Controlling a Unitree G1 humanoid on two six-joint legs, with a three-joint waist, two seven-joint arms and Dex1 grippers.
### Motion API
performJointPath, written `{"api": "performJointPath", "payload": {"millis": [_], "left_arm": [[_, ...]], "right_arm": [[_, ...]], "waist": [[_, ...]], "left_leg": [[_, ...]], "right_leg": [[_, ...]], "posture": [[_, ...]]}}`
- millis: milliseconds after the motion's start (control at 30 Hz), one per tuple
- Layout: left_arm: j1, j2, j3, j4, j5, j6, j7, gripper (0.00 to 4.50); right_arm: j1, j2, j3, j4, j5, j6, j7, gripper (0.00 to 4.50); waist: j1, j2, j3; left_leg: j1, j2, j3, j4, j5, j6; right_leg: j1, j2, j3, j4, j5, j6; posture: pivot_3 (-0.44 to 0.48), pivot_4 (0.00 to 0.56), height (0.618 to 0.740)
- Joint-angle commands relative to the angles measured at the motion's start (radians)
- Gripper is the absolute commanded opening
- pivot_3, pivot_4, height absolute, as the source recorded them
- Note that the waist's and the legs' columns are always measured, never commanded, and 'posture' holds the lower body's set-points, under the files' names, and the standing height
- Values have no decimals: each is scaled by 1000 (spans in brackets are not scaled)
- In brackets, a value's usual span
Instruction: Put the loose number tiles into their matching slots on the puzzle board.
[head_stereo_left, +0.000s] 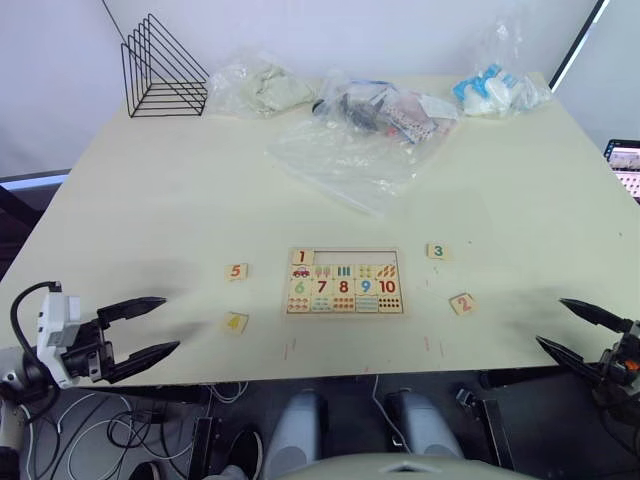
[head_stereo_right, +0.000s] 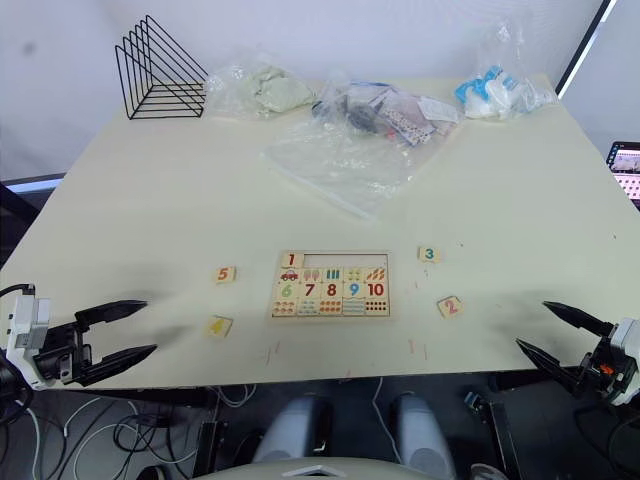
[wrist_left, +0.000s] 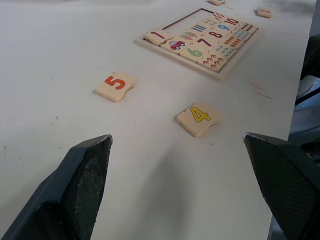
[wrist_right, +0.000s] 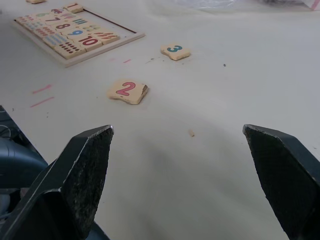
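The wooden puzzle board (head_stereo_left: 344, 281) lies near the table's front middle, with the 1 tile (head_stereo_left: 302, 257) at its top left and most of the top row bare. Loose tiles lie around it: the 5 tile (head_stereo_left: 236, 271) and 4 tile (head_stereo_left: 235, 322) to its left, the 3 tile (head_stereo_left: 437, 251) and 2 tile (head_stereo_left: 462, 303) to its right. My left gripper (head_stereo_left: 150, 328) hangs open at the front left edge, short of the 4 tile (wrist_left: 198, 118). At the front right edge my right gripper (head_stereo_left: 577, 326) is open, facing the 2 tile (wrist_right: 128, 91).
A black wire rack (head_stereo_left: 160, 68) stands at the back left. Clear plastic bags (head_stereo_left: 350, 140) with small items spread across the back middle, and another bag with blue and white pieces (head_stereo_left: 495, 90) sits at the back right. A screen (head_stereo_left: 625, 165) shows past the right edge.
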Motion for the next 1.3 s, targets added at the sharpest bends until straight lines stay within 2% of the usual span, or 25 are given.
{"api": "performJointPath", "payload": {"millis": [33,267,467,800,1033,1300], "left_arm": [[-14,9,-4,13,-7,-27,-32,4500],[-30,33,-52,21,-38,-52,-32,4500],[-43,80,-142,-24,-99,-58,-32,4500],[-74,225,-343,-49,-255,-139,-32,4500],[-149,312,-508,-43,-360,-245,-32,4500],[-179,361,-620,8,-440,-381,-32,4500]], "right_arm": [[-6,-14,-7,-10,20,-17,12,4358],[-30,-31,16,-13,17,-10,38,4358],[-119,-98,85,3,12,21,121,4358],[-365,-213,272,88,-55,23,284,4358],[-523,-259,443,174,-59,-26,293,4358],[-653,-294,616,289,-89,-131,293,4358]], "waist": [[0,0,0],[0,0,0],[0,0,0],[1,1,1],[1,2,1],[0,3,2]], "left_leg": [[0,0,0,0,0,0],[0,0,0,0,0,0],[0,0,-2,0,0,0],[0,0,-2,1,0,0],[0,-1,-1,1,0,0],[0,-1,1,1,0,0]], "right_leg": [[0,0,0,0,0,0],[0,0,0,0,0,0],[0,0,0,0,0,0],[0,0,0,0,2,3],[0,0,0,1,2,3],[0,0,0,1,2,3]], "posture": [[0,150,740],[0,150,740],[0,150,740],[0,150,740],[0,150,740],[0,150,740]]}}
